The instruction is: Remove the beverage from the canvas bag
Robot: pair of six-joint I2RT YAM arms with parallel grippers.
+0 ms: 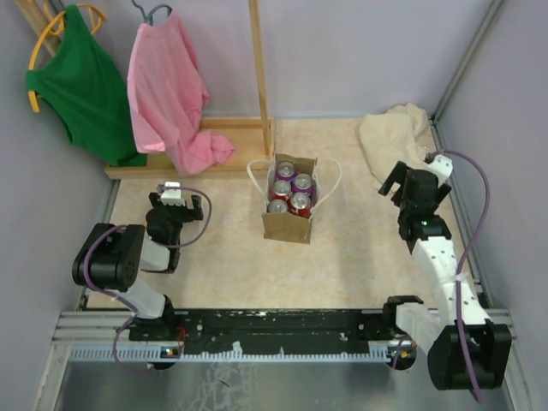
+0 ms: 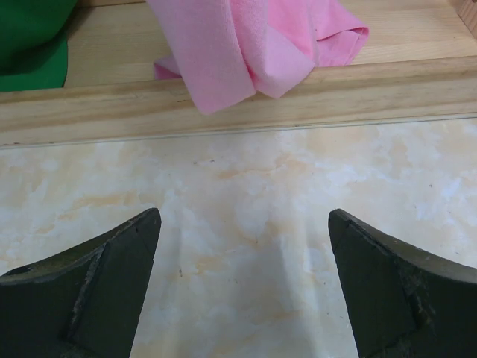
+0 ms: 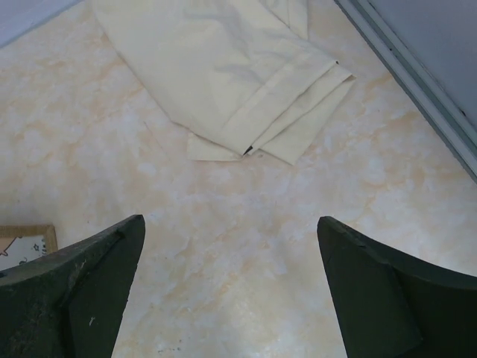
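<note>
The tan canvas bag stands upright in the middle of the table, its white loop handles spread to both sides. Several beverage cans, purple and red, stand inside with their tops showing. My left gripper is open, low over the table well left of the bag. In the left wrist view the left gripper has only bare tabletop between its fingers. My right gripper is open, well right of the bag. In the right wrist view the right gripper is empty, and a tan corner of the bag shows at the left edge.
A cream cloth lies at the back right by the metal side rail. A wooden rack base runs along the back left, with a pink shirt and a green shirt hanging over it.
</note>
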